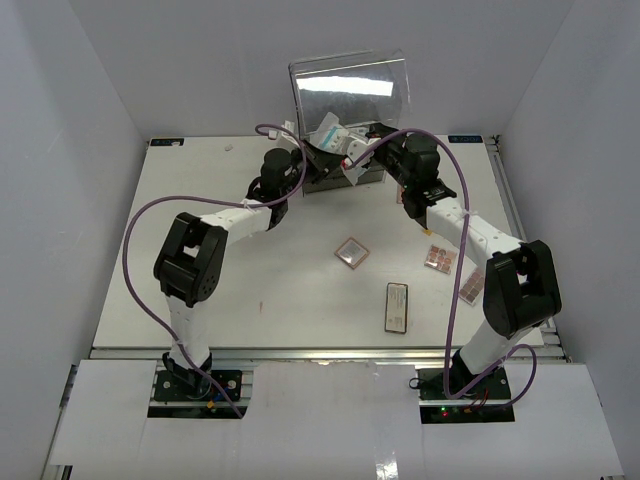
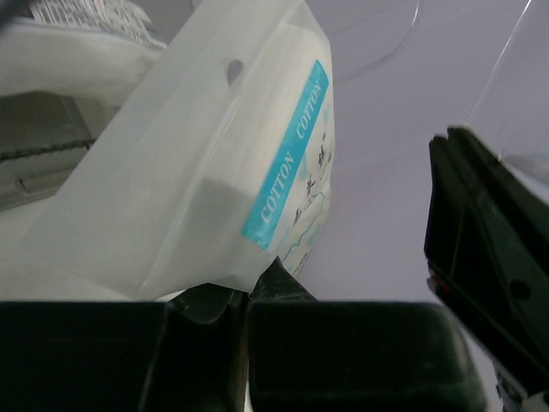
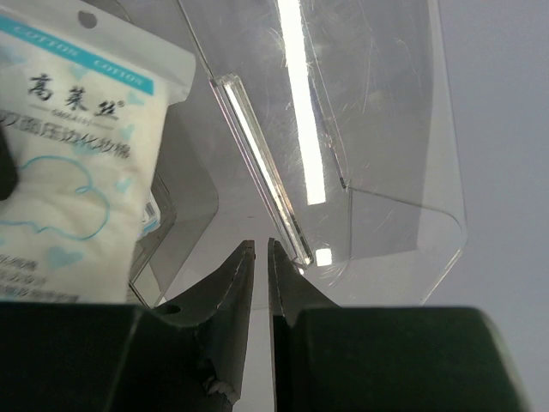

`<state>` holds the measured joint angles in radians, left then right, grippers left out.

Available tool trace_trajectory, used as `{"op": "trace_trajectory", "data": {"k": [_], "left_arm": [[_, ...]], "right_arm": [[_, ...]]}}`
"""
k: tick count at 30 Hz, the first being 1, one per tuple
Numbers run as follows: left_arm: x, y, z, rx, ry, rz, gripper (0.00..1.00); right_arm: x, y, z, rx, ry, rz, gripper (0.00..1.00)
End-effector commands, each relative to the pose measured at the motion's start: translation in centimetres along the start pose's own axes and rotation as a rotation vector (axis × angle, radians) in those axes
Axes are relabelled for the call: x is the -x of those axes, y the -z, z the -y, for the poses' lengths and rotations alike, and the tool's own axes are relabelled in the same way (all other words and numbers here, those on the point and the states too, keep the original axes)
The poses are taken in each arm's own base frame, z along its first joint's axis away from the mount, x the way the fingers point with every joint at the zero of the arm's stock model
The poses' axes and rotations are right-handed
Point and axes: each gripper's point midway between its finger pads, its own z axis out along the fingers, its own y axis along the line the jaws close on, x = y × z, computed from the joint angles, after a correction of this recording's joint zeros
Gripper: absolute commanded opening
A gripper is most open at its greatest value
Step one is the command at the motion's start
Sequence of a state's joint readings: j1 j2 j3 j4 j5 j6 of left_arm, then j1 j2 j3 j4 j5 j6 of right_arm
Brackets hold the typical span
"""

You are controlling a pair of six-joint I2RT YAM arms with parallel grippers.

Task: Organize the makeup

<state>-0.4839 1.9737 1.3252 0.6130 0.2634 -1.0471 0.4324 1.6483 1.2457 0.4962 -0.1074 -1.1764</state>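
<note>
A: What are the left fingers (image 2: 279,290) doing?

B: They are pinching tight on the lower edge of the white-and-blue cotton packet (image 2: 214,172). They are holding it tilted at the mouth of the clear box (image 1: 350,95), at the far side of the worktop (image 1: 250,300).

A: And the box itself?

B: Its lid is standing raised behind the packet.

A: Is anything lying in front of it?

B: A square pink palette (image 1: 351,251) is lying flat on the worktop, well apart from the box.

A: And the right fingers (image 3: 232,292)?

B: They are hovering just beside the lid's edge. They are drawn almost together, with only a thin slit showing and nothing between them.

A: Further right?

B: A black compact (image 1: 397,306) is lying nearer the arm bases. A second palette (image 1: 438,259) is lying beside the right arm. Another flat item (image 1: 470,281) is peeking out from under that arm, and I cannot tell whether the two are touching.
</note>
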Motion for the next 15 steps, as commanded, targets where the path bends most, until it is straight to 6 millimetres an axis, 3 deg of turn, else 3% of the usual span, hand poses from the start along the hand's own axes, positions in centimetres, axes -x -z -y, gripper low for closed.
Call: {"op": "trace_trajectory", "data": {"k": [1, 15], "left_arm": [[3.7, -1.3, 1.4, 0.003, 0.073, 0.152, 0.0], [7.6, -4.5, 0.1, -0.009, 0.266, 0.342, 0.0]], "right_arm": [[2.3, 0.7, 5.0, -0.136, 0.006, 0.058, 0.18], [2.4, 0.7, 5.0, -0.137, -0.001, 0.063, 0.18]]}}
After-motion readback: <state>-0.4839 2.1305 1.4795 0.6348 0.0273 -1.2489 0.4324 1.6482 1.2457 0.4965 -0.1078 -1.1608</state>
